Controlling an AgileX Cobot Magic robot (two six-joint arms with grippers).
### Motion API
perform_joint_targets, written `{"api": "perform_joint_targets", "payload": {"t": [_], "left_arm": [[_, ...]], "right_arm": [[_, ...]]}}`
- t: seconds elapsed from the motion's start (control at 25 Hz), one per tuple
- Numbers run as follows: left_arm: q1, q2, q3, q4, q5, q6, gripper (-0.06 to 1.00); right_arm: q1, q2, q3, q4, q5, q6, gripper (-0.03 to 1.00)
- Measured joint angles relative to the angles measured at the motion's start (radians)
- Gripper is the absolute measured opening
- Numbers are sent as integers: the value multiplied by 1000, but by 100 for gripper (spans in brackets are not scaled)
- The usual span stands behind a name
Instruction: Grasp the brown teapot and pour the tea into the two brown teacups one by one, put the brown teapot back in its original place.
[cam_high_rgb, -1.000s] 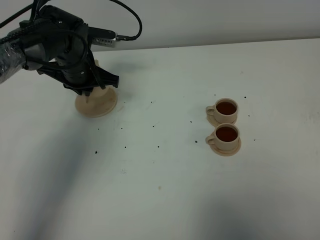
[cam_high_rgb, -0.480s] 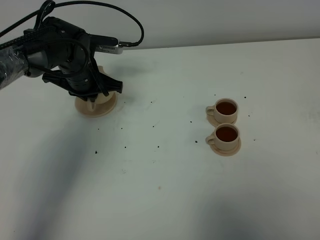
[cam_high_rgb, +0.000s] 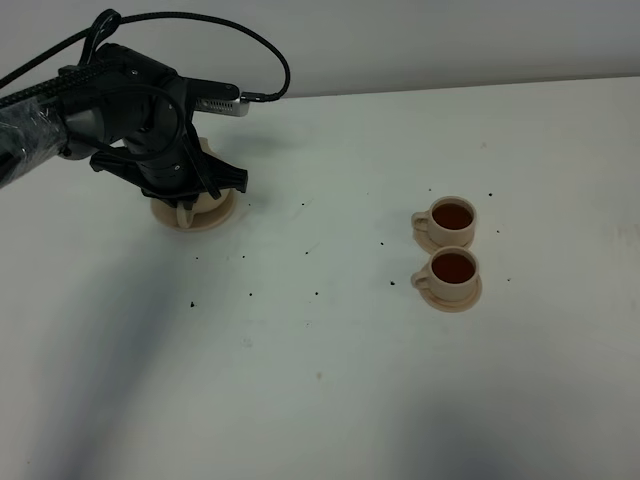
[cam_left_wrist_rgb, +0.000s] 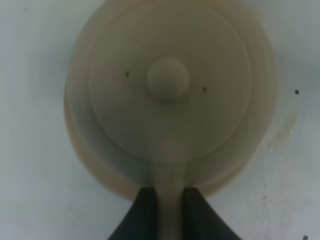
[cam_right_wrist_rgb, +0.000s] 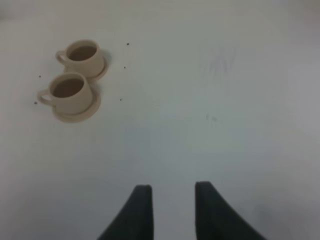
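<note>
The brown teapot (cam_left_wrist_rgb: 168, 79) is seen from above in the left wrist view, with its knobbed lid up, and appears to sit on the wide round saucer (cam_left_wrist_rgb: 95, 172). My left gripper (cam_left_wrist_rgb: 170, 215) is shut on its loop handle. In the high view the left gripper (cam_high_rgb: 185, 198) covers most of the teapot (cam_high_rgb: 207, 203), and the saucer (cam_high_rgb: 215, 222) shows beneath. The two brown teacups (cam_high_rgb: 453, 218) (cam_high_rgb: 453, 270) stand on their small saucers at the right, both holding dark tea. My right gripper (cam_right_wrist_rgb: 172, 210) is open and empty, away from the cups (cam_right_wrist_rgb: 82, 55) (cam_right_wrist_rgb: 67, 90).
Small dark specks (cam_high_rgb: 250, 294) are scattered on the white table between the teapot and the cups. The table's back edge (cam_high_rgb: 400, 92) meets a grey wall. The left arm's cable (cam_high_rgb: 270, 50) loops above the teapot.
My left gripper has come down with the teapot, closer to the wide saucer, and shifted slightly right. The cups have not moved.
</note>
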Motion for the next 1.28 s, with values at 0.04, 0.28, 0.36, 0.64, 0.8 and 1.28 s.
{"api": "perform_joint_targets", "payload": {"t": [0.04,0.28,0.36,0.64,0.8,1.28], "left_arm": [[0,0,0,1,0,0,16],[0,11,0,2,9,-1,16],[0,12,0,2,13,-1,16],[0,12,0,2,39,-1,16],[0,10,0,2,55,-1,17],[0,-88,0,-19,165,56,43]], "right_arm": [[0,0,0,0,0,0,24],[0,0,0,0,0,0,24],[0,0,0,0,0,0,24],[0,0,0,0,0,0,24],[0,0,0,0,0,0,24],[0,0,0,0,0,0,24]]}}
